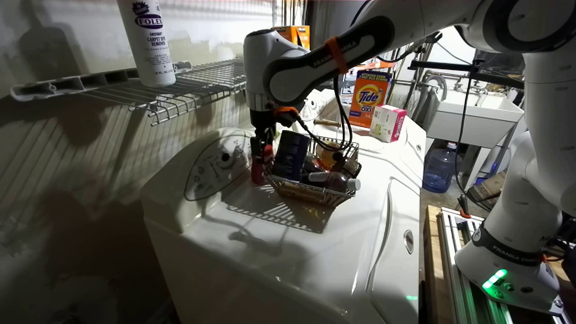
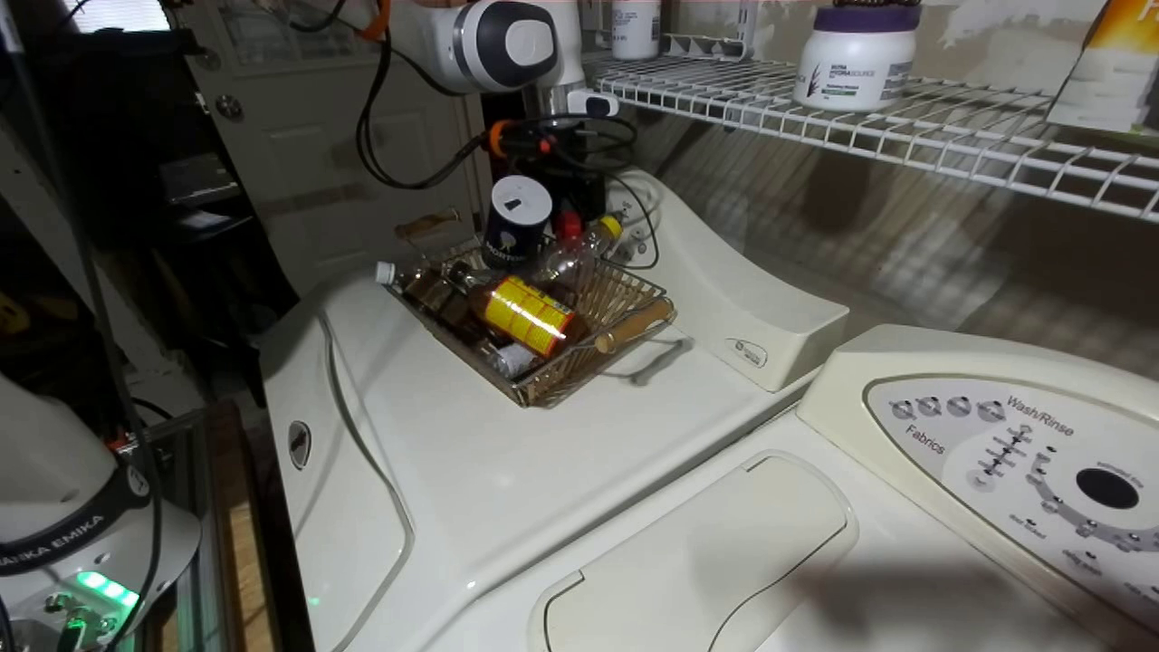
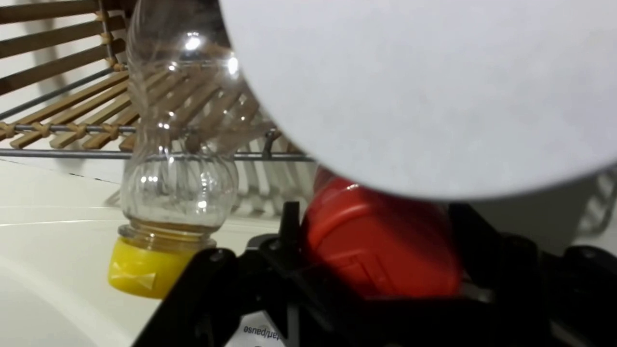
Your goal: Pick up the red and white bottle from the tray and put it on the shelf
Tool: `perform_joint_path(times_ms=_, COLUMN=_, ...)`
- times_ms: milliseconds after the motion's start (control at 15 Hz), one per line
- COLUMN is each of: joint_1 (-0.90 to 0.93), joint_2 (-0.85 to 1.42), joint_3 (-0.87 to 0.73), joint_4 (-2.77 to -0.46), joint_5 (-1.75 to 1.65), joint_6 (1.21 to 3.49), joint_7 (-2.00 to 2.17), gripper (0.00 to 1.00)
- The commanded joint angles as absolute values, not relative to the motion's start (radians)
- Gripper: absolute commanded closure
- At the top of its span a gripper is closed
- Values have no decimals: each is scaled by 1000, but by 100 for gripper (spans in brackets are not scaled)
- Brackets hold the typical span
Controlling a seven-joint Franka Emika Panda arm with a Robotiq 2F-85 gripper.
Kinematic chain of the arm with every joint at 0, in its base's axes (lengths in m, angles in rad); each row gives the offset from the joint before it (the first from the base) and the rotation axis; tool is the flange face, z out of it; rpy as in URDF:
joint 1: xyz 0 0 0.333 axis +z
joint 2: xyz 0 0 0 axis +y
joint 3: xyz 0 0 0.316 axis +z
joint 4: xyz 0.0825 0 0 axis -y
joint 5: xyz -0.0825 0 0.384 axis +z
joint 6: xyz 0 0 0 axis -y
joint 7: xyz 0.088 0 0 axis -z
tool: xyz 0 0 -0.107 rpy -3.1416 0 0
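The red and white bottle shows in the wrist view as a red capped end; no white part of it is visible there. Its red part also shows in both exterior views, at the tray's corner by the control panel. The tray is a low slatted basket full of bottles; it also shows in an exterior view. My gripper points down there, a finger on each side of the red end, with no clear gap. The salt can's white lid hides part of the bottle.
The dark blue salt can stands beside the gripper. A clear bottle with a yellow cap leans over the rim. The white wire shelf is above the panel, with a tall white bottle, a white jar and a carton.
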State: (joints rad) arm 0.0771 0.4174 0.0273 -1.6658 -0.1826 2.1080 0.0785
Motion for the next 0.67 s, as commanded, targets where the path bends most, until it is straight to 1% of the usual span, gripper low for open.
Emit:
perform_joint_path(times_ms=0, joint_1=78, joint_2=392, joint_3=19, joint_4=-1687, joint_5=-173, joint_6=2118, joint_7=80, gripper=48)
perform_joint_path(times_ms=200, joint_1=82, joint_2=379, joint_3=20, joint_4=-1685, joint_5=-170, joint_6=2039, joint_7=82, gripper=48)
perform_joint_path(times_ms=600, joint_1=88, joint_2=338, joint_3=23, joint_4=-1702, joint_5=-171, joint_6=1992, joint_7=95, gripper=48)
